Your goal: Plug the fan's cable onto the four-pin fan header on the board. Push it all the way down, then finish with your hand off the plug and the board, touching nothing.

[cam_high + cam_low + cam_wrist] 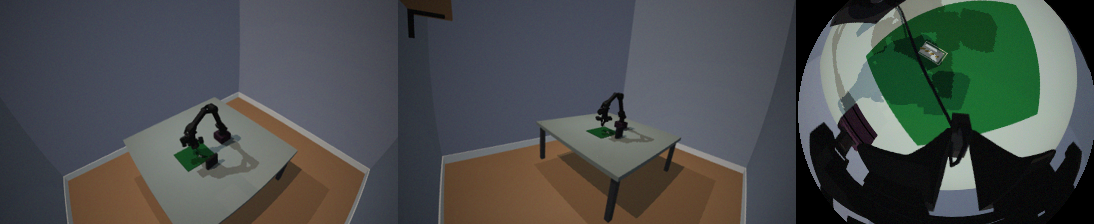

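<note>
My gripper (195,147) (602,124) (960,133) is shut on the black plug, holding it raised above the board. The plug (961,121) sticks out beyond the fingertips in the wrist view. Its thin black cable (927,75) runs up to the fan, with a small loop by the fingers. The fan (212,161) (619,132) (863,9) is a dark upright block beside the board. The green board (184,159) (595,132) (1013,65) lies flat on the table. The fan header (932,52), a pale outlined rectangle with small pins, is uncovered, apart from the plug. The plug's underside is hidden.
The arm's dark red base (222,136) (621,123) (860,128) stands on the pale table (151,147) (568,140), behind the board. Shadows of the arm fall across the board and table. The cable crosses over the board close to the header in the wrist view.
</note>
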You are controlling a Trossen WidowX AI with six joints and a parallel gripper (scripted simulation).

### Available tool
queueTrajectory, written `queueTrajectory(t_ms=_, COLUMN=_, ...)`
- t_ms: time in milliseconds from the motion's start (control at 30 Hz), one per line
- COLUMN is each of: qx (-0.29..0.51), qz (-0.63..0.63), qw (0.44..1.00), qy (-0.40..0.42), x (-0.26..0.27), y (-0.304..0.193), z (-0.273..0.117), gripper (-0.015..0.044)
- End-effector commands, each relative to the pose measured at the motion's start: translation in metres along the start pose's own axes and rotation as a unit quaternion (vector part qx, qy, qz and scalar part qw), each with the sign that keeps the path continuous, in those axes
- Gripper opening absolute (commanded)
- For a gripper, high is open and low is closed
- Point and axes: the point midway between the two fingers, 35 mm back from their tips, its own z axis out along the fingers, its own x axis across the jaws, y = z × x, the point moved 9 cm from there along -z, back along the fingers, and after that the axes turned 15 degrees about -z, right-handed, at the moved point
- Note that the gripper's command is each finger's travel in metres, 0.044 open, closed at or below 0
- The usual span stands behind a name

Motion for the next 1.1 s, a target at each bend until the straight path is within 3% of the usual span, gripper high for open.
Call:
queueTrajectory(t_ms=0, qx=0.0, qz=0.001, qw=1.0, qy=-0.008, x=0.001, y=-0.005, z=-0.018, gripper=0.0)
queueTrajectory(t_ms=300, qx=0.001, qz=0.0, qw=1.0, qy=-0.007, x=0.007, y=-0.012, z=-0.044, gripper=0.0)
queueTrajectory(t_ms=1067, qx=-0.078, qz=0.001, qw=0.996, qy=-0.031, x=-0.031, y=0.018, z=-0.059, gripper=0.0)
